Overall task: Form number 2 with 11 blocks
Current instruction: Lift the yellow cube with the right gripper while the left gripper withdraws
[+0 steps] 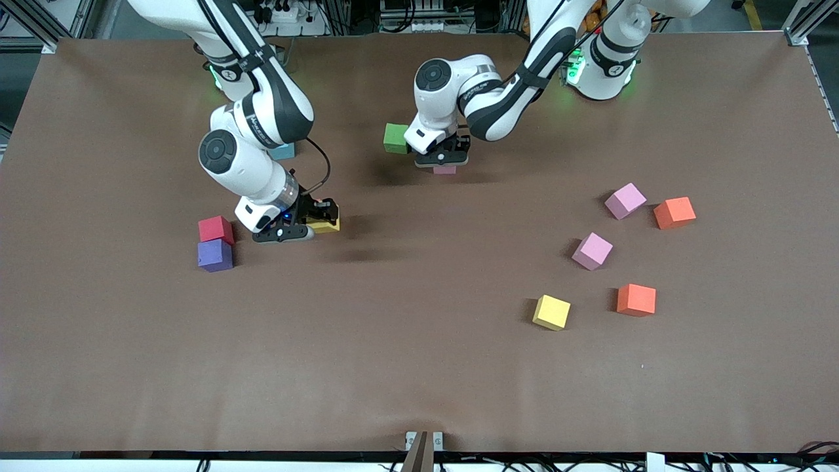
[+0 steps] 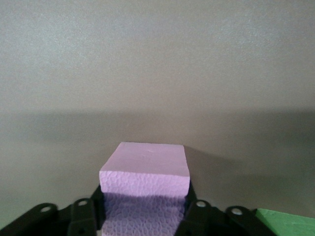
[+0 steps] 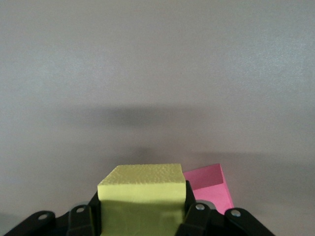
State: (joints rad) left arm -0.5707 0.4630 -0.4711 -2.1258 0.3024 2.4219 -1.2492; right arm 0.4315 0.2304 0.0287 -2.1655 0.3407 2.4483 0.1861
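Front view, from the nine o'clock edge of the table (image 1: 419, 380): a red block (image 1: 215, 229) and a purple block (image 1: 215, 255) sit touching. Just beside them the right hand (image 1: 320, 224) is closed on a yellow block (image 1: 326, 226), well above the table. The right wrist view shows this cube (image 3: 142, 194) pinched by two flat side faces. A blue block (image 1: 283, 152) lies at ten o'clock, half hidden by the right arm.

Toward twelve o'clock a green block (image 1: 396, 138) rests beside the left hand (image 1: 444, 158), which stands over a pink block (image 1: 444, 170). Whether this hand is clamping the pink cube (image 2: 145, 179) or is loose around it, I cannot tell.

Between three and four o'clock lie five loose cubes, well apart: an upper pink block (image 1: 624, 200), a lower pink block (image 1: 592, 250), an upper orange block (image 1: 674, 212), a lower orange block (image 1: 636, 299) and a spare yellow block (image 1: 551, 312).

The blocks look like matte foam, so they are probably light, slightly springy and easy to grip. Hold each by two parallel sides, square to its faces, and squeeze gently. The number 2 is not yet formed; green and pink may be its start.

The brown table looks flat and dull, with wide bare room at six o'clock.
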